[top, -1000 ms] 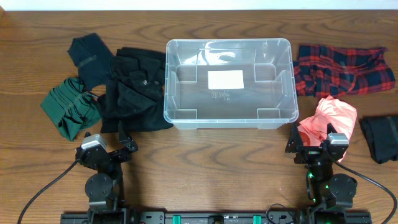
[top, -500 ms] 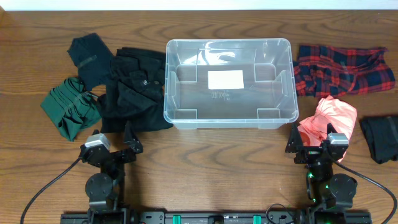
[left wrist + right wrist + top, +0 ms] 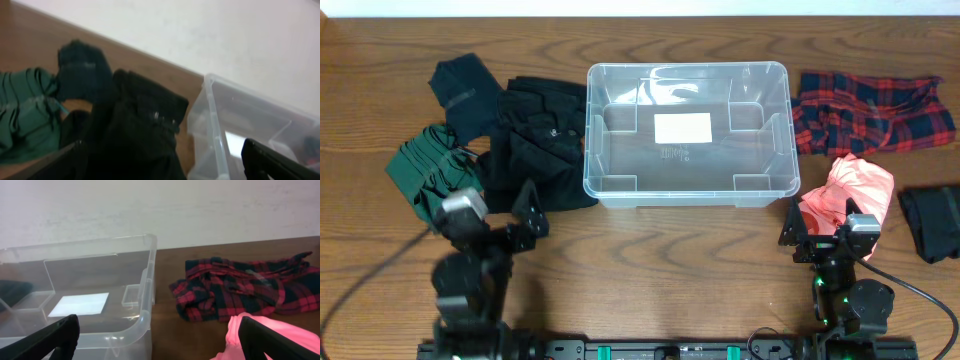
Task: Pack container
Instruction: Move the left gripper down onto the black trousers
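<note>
Both grippers stand wide and released in the overhead view: the left gripper (image 3: 524, 216) sits at the near left of the wooden table (image 3: 650, 250), its arm blurred, with its right tip over the near edge of a black garment (image 3: 535, 150), and the right gripper (image 3: 815, 230) sits at the near right with nothing clasped, its tips at the near edge of a pink cloth (image 3: 855, 190). Between them, farther back, the container (image 3: 686, 197) stands upright in the middle of the table with nothing in it but the white label (image 3: 682, 128) on its bottom. To its left the black garment touches its wall, with a dark green garment (image 3: 428, 175) and a dark teal one (image 3: 463, 88) beyond. To its right lie a red plaid shirt (image 3: 870, 110), the pink cloth, and a black cloth (image 3: 932, 222) at the table's edge. From the left wrist, the left gripper (image 3: 165, 167) shows only two dark fingertips (image 3: 280, 160) in the bottom corners, far apart, holding nothing; the black garment (image 3: 135, 135) fills the space ahead, the green one (image 3: 22, 115) is at left, the teal one (image 3: 80, 70) behind, and the container (image 3: 212, 120) rises at right. From the right wrist, the right gripper (image 3: 160, 347) is likewise spread and free, its fingertips (image 3: 45, 340) in the bottom corners; the container (image 3: 145, 280) stands ahead to the left, the plaid shirt (image 3: 240, 287) ahead to the right, and the pink cloth (image 3: 235, 337) lies just inside the right finger.
</note>
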`<state>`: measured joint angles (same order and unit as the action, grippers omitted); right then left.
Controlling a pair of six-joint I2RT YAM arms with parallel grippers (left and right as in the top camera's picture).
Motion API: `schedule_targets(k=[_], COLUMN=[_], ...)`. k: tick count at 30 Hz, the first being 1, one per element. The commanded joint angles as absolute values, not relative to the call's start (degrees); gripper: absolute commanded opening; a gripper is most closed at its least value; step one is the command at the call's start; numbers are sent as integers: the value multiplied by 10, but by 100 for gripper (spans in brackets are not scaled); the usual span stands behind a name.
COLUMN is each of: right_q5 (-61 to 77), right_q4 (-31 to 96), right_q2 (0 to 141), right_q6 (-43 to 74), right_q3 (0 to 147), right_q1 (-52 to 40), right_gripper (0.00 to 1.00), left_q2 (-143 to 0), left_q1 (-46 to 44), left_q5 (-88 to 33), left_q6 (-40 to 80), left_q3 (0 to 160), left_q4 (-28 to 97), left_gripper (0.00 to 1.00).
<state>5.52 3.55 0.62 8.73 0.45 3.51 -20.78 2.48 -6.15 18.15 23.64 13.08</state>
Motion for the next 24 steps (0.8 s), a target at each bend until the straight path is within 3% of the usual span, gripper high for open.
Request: schedule_targets(k=[1,10,16,24], right_q5=[54,54,54,54], right_q4=[37,37,37,37], right_q2=[3,3,3,3], right_q6=[92,92,92,92], right_q3=[3,3,3,3], right_q1=[27,27,27,27], right_gripper=[99,99,99,99], left_q2=[-318,-626,-732,-833], left_q1=[27,27,29,29], left_q5=[-86,-83,-65,-6], left_q6=[156,31,-102,-162], left_q3=[345,674,710,710], left_q4=[184,439,393,372], left_gripper=[98,98,98,98])
